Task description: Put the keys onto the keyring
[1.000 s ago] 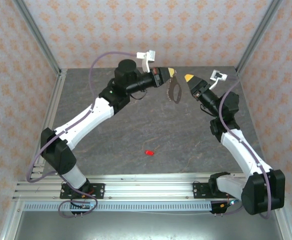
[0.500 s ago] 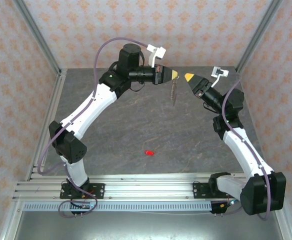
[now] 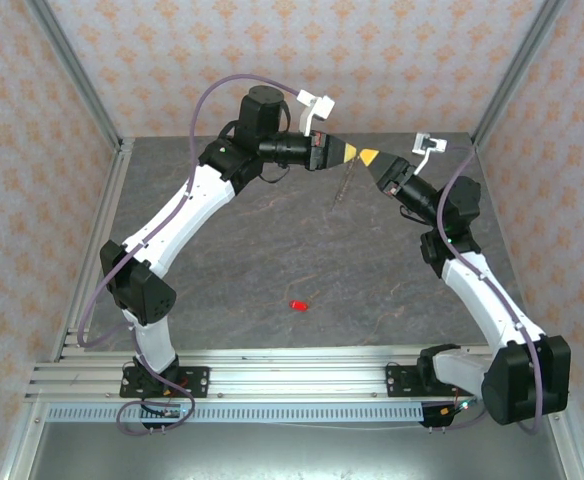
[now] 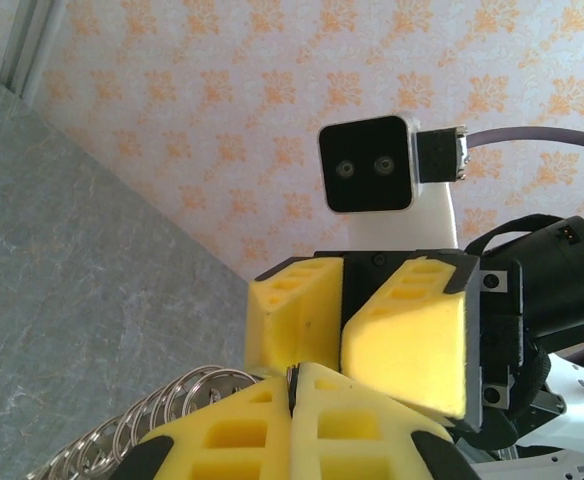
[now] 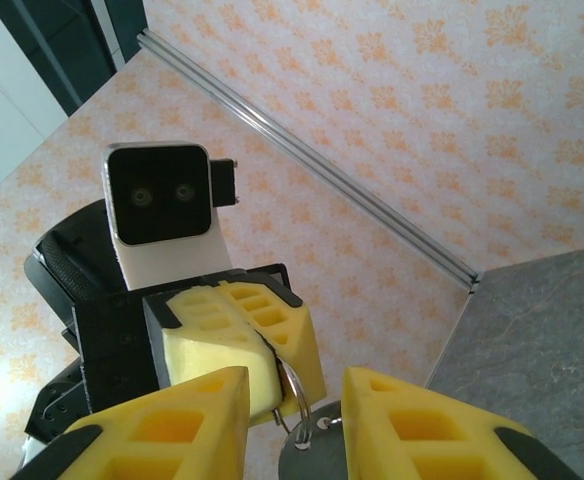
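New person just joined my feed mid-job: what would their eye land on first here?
The two arms' yellow jaws, almost tip to tip above the far middle of the grey stone-patterned table, with the left jaws shut on the thin grey-brown metal keyring dangling below them. Next, the tiny bright red key piece lying alone on the table's near middle.

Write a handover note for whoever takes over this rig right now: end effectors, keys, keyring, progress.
Left end effector: shut on the keyring, holding it raised over the far part of the table.
Right end effector: open, tip to tip with the left one, its fingers on either side of the ring's hanging part; no clear grip.
Red key: lies alone on the table, nearer the arm bases, with neither end effector near it.
Done: keyring lifted.
Left: pick up the key and thread it onto the ring.
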Tool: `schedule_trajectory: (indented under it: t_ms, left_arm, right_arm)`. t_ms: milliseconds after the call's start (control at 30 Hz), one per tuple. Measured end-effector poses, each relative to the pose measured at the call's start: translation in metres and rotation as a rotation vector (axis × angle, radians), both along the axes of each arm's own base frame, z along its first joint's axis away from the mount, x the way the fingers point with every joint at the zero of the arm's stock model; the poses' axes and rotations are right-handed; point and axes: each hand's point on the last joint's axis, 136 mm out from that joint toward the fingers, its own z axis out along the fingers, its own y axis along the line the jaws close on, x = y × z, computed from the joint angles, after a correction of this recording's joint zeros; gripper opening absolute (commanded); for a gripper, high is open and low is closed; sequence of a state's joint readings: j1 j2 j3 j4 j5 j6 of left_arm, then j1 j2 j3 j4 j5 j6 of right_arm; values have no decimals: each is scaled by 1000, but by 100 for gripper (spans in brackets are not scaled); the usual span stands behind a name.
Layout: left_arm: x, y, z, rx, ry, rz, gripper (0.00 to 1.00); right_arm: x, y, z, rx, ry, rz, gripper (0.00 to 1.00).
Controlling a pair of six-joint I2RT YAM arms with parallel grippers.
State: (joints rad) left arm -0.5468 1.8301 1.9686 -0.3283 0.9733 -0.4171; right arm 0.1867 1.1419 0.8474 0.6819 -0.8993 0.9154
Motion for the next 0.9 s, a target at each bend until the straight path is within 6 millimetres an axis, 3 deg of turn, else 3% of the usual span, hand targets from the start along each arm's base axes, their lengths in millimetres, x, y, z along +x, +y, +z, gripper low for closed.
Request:
schedule_trajectory:
  t_ms: [267,467,567,633,700,767,900]
  left_arm:
    - [0,0,0,0,0,0,0]
    - [1,1,1,-2,-3,1,0]
    - [2,2,2,-4,-4,3,0]
    - [3,2,2,-3,-3,11,10]
    - [6,3,2,-2,-2,29,40]
    - [12,5,1,-7,5,80,54]
    - [23,22,-11,-32,56,241,60]
  right_arm:
    - [-1,10,-3,-2,10,26,24]
    - [0,10,-1,2,0,25,0]
    - [2,11,-3,4,5,23,0]
    - [2,10,-2,5,5,20,0]
    - [3,10,-2,8,5,15,0]
    - [3,10,-1,14,6,12,0]
    - [5,6,0,48,6,-12,0]
